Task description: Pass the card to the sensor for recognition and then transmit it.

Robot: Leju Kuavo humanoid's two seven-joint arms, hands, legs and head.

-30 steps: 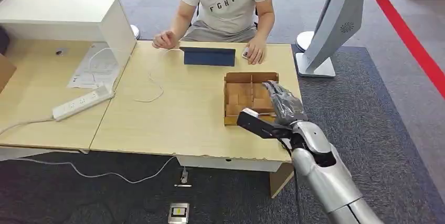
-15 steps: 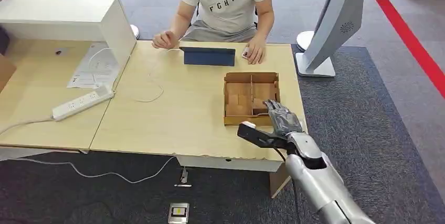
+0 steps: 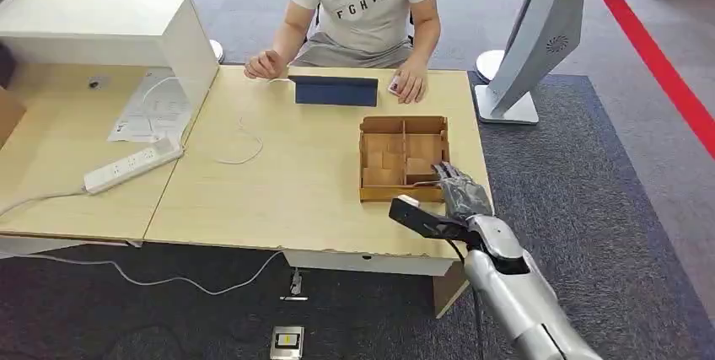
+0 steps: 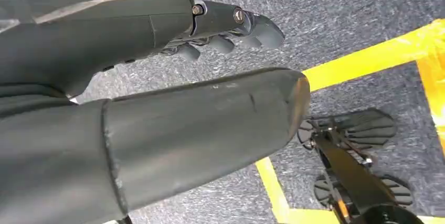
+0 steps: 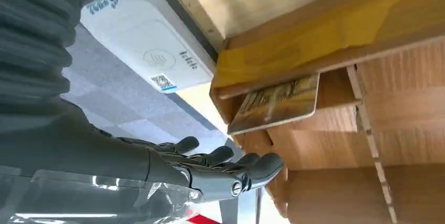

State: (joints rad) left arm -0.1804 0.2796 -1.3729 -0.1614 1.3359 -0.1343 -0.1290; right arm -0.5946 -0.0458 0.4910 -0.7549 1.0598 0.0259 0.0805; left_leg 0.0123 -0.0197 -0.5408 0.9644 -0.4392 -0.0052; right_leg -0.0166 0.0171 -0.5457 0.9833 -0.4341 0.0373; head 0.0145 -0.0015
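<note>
Right hand (image 3: 455, 194) has pulled back from over the wooden divided box (image 3: 403, 158) to its near edge, fingers apart and empty, card (image 5: 275, 103) still leaning in a box compartment, so the pickup isn't made yet.

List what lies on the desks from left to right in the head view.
White power strip → papers → loose white cable → dark blue tablet → wooden compartment box → right hand at the box's near right corner.
</note>
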